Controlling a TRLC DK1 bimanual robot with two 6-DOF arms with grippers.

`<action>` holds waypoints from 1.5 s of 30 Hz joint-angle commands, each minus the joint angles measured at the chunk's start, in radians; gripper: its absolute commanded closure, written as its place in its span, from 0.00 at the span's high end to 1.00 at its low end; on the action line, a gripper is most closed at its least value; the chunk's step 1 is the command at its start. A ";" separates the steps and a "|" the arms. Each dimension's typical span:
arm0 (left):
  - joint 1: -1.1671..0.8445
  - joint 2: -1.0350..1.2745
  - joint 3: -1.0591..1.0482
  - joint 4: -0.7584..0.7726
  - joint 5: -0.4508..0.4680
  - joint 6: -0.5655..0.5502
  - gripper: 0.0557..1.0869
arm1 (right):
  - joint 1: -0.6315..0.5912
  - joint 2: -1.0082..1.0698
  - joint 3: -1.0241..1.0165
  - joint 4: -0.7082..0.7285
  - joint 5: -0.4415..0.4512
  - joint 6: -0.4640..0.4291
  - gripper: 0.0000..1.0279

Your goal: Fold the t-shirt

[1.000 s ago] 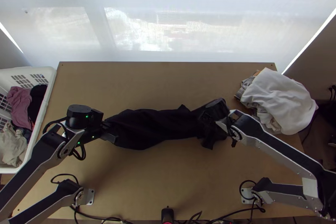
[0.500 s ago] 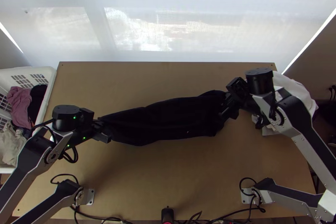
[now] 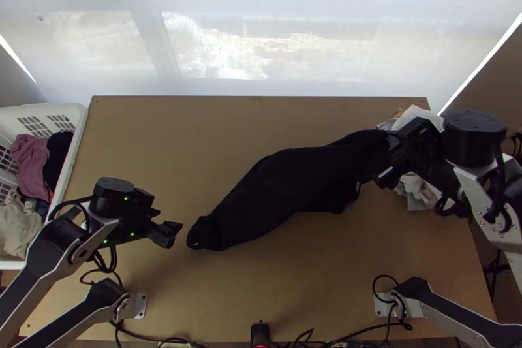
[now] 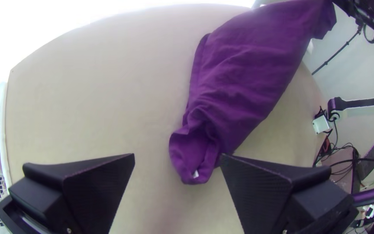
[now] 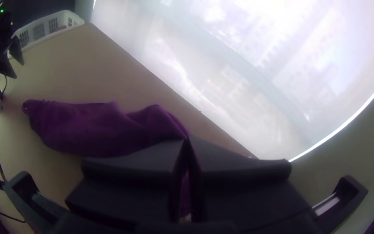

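Observation:
The dark t-shirt (image 3: 280,191) lies as a long bunched strip, slanting from left of the table's middle up to my right gripper (image 3: 386,155), which is shut on its far right end. Just left of the shirt's near end, my left gripper (image 3: 173,233) stands open, apart from the cloth. In the left wrist view the shirt (image 4: 243,73) looks purple, its crumpled end beyond the open left gripper (image 4: 177,158). The right wrist view has the right gripper (image 5: 187,145) closed on the shirt (image 5: 96,130), with cloth trailing from the fingertips.
A white basket (image 3: 68,172) with clothes stands at the table's left edge. A pile of light cloths (image 3: 417,188) lies at the right edge, partly under the right arm. Bare tabletop (image 3: 261,289) extends in front of the shirt and behind it.
My right gripper has moved right and slightly up the picture, dragging the shirt along. The left gripper has let go of the shirt's left end, which has slid right and toward the near edge.

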 commanded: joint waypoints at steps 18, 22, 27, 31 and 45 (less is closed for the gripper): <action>-0.016 0.706 0.388 0.300 0.010 -0.075 0.95 | 0.112 -0.383 -0.448 -0.387 0.093 -0.074 0.03; -0.068 0.882 0.519 0.318 0.010 -0.100 0.95 | 0.093 -0.391 -0.472 -0.376 0.093 -0.049 0.03; -0.143 1.085 0.717 0.324 0.010 -0.127 0.95 | 0.090 -0.385 -0.472 -0.362 0.095 -0.017 0.03; -0.192 1.217 0.864 0.314 0.010 -0.139 0.95 | 0.075 -0.381 -0.472 -0.358 0.100 -0.017 0.03; -0.224 1.427 1.083 0.309 -0.022 -0.124 0.95 | 0.070 -0.375 -0.478 -0.355 0.123 -0.031 0.03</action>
